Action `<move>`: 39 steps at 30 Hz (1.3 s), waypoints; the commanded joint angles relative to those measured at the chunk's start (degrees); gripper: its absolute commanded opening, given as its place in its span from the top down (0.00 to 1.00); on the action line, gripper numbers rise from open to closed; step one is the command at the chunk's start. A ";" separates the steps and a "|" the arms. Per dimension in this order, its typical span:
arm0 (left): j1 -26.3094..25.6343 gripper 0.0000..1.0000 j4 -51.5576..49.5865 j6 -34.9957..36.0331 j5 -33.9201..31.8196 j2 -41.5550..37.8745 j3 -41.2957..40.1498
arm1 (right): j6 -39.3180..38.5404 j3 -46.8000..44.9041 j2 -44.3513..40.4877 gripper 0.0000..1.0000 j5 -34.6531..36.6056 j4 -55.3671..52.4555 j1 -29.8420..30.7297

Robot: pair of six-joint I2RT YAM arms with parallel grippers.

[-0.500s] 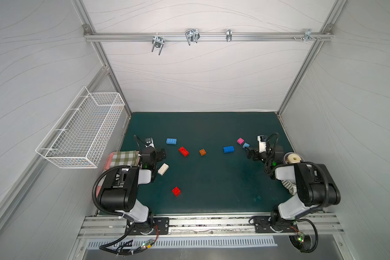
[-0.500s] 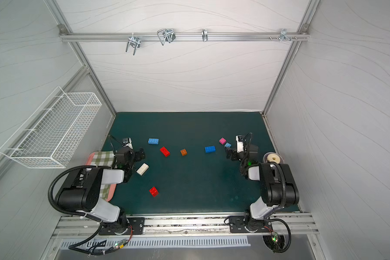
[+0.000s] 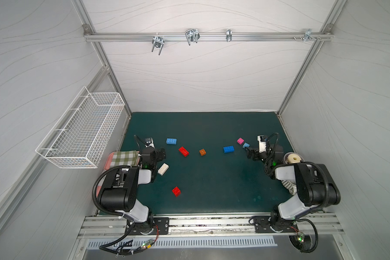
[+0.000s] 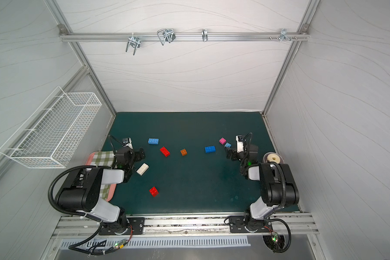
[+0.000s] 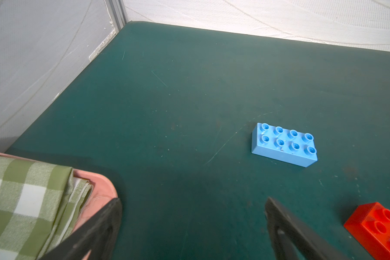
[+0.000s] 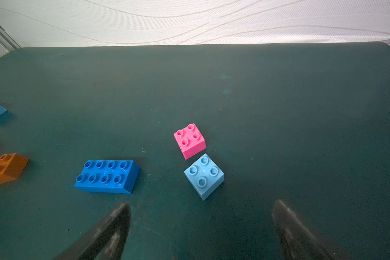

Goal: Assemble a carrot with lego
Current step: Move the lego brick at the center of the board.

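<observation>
I had both arms folded low, left gripper and right gripper spread, empty; pink brick and light-blue brick sat just ahead of the right.

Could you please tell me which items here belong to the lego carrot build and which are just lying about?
For the job: long red brick, small red brick, white brick, orange brick, pink brick, small light-blue brick, left blue brick, right blue brick.
Lying about: wire basket, pink tray, checked cloth, rail hooks.
</observation>
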 commanded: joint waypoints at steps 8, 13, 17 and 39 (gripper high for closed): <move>0.05 0.01 2.41 0.81 -0.50 -0.53 1.22 | -0.10 0.45 0.58 0.01 -0.70 0.59 -0.14; -0.03 0.02 1.75 1.38 0.08 -1.66 1.72 | -0.20 1.08 -0.94 0.01 -1.05 -0.29 0.15; -0.03 0.03 -13.93 1.54 0.29 -6.85 7.56 | -1.40 13.75 -7.17 0.01 2.80 -28.73 3.25; -3.46 0.05 -57.88 -11.70 6.98 -14.10 23.19 | 8.18 55.68 19.74 0.01 14.13 -85.45 24.20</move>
